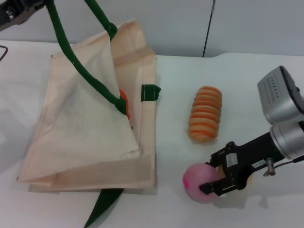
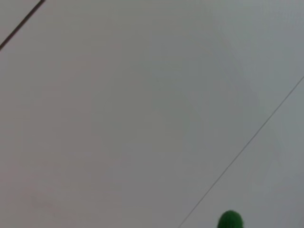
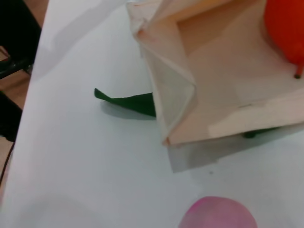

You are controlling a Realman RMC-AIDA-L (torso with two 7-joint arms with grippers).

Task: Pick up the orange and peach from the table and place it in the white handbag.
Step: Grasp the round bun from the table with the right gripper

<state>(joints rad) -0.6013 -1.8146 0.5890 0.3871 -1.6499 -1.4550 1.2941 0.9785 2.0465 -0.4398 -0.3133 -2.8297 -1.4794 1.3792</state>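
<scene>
The white handbag (image 1: pixel 80 137) lies on the table with its mouth held open. My left gripper (image 1: pixel 19 12) is at the far left and holds one green handle (image 1: pixel 71 57) up. The orange (image 1: pixel 124 102) sits inside the bag, and it also shows in the right wrist view (image 3: pixel 285 28). The pink peach (image 1: pixel 200 183) rests at the front right of the table. My right gripper (image 1: pixel 213 176) has a finger on each side of the peach and is closing on it. The peach's top shows in the right wrist view (image 3: pixel 218 216).
An orange-striped ridged roll (image 1: pixel 205 114) lies right of the bag, behind the peach. The bag's other green handle (image 1: pixel 102 206) lies on the table in front of the bag. A green side tab (image 1: pixel 150 92) sticks out of the bag's right side.
</scene>
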